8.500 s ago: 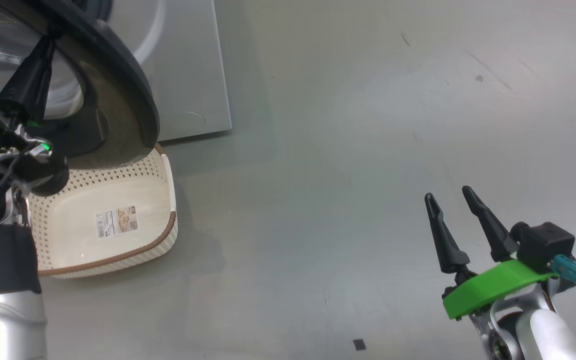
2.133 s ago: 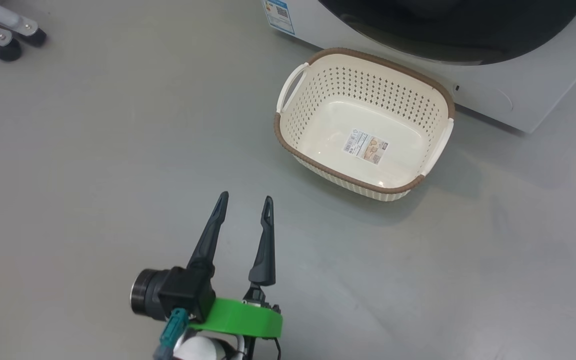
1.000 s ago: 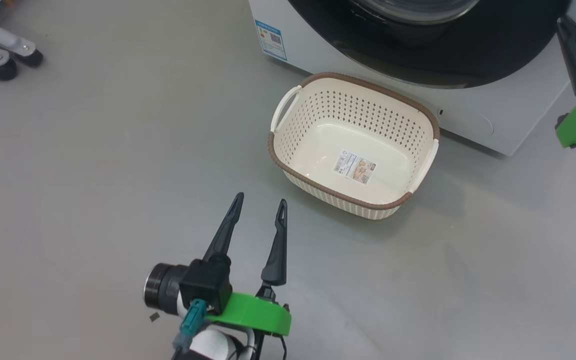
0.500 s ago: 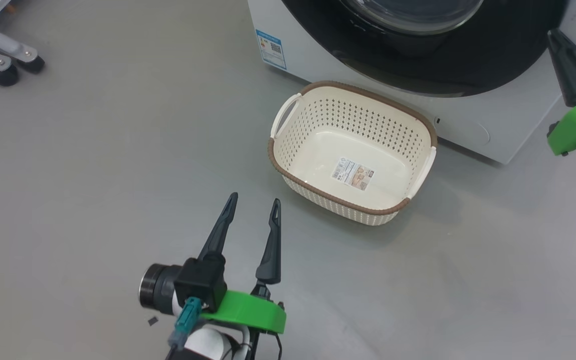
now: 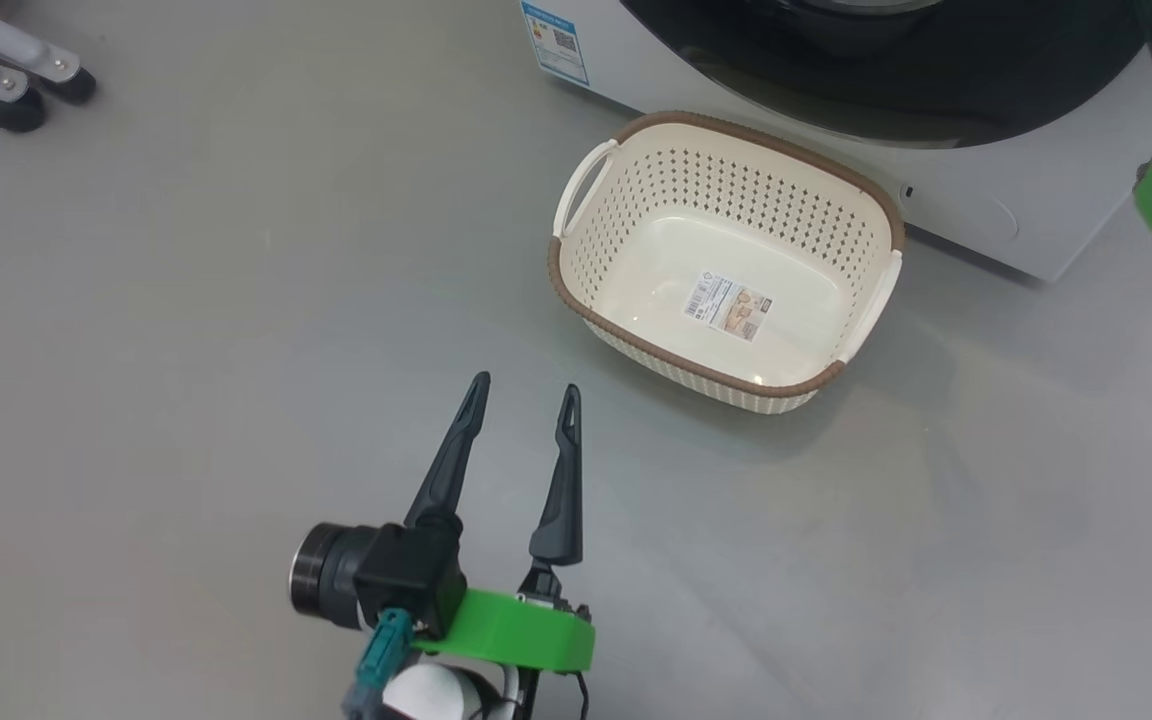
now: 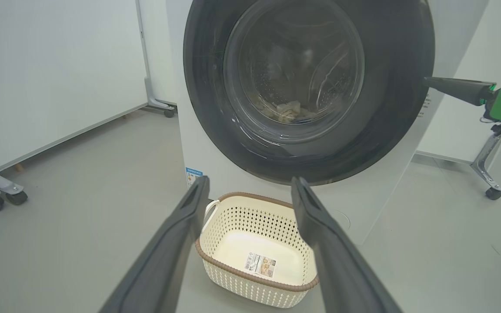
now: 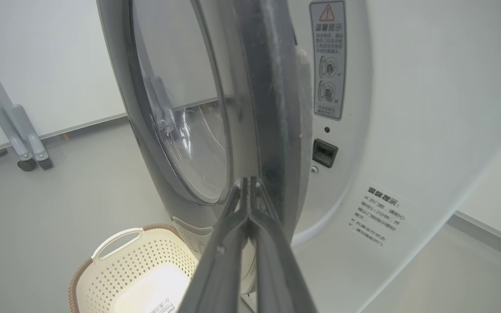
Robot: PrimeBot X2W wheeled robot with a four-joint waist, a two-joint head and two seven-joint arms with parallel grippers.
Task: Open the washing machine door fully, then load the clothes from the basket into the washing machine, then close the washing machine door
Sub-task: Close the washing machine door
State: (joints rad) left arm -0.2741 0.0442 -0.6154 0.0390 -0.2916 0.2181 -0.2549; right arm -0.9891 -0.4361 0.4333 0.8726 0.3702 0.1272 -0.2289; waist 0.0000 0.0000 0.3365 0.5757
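Left gripper [image 5: 526, 385]: two long dark fingers are held wide apart above the grey floor, with nothing between them, well apart from the machine.
Right gripper [image 7: 247, 181]: the fingers are pressed together with nothing clamped. The tips are set at the outer edge of the door's rim, and whether they touch it cannot be told.
Door: the large round washing machine door [image 6: 389, 113], glossy black rim around clear domed glass, is swung almost against the big white front-loading washing machine [image 6: 198, 143]. A narrow gap and the dark latch socket [image 7: 324, 153] are seen beside the rim, so it is judged not yet latched.
Clothes: soft cream fabric clothes [image 6: 287, 111] are seen through the glass, low in the drum.
Handling: the door is judged stiff and fairly heavy on its hinge. The gloss rim is likely slippery under hard fingertips, and the glass dome is best spared.
Hold: no grasp is judged needed; a push on the black rim at the latch side should serve.
Far left: grey wheeled frame legs [image 5: 16, 75] are well apart from the work.
Centre: a small cream-white perforated plastic basket [image 5: 736, 190] with a brown rim stands just before the machine, under the door's lower edge. A paper label [image 5: 726, 305] lies bare on its base.
In the way: the basket is judged low enough to be cleared by the door.
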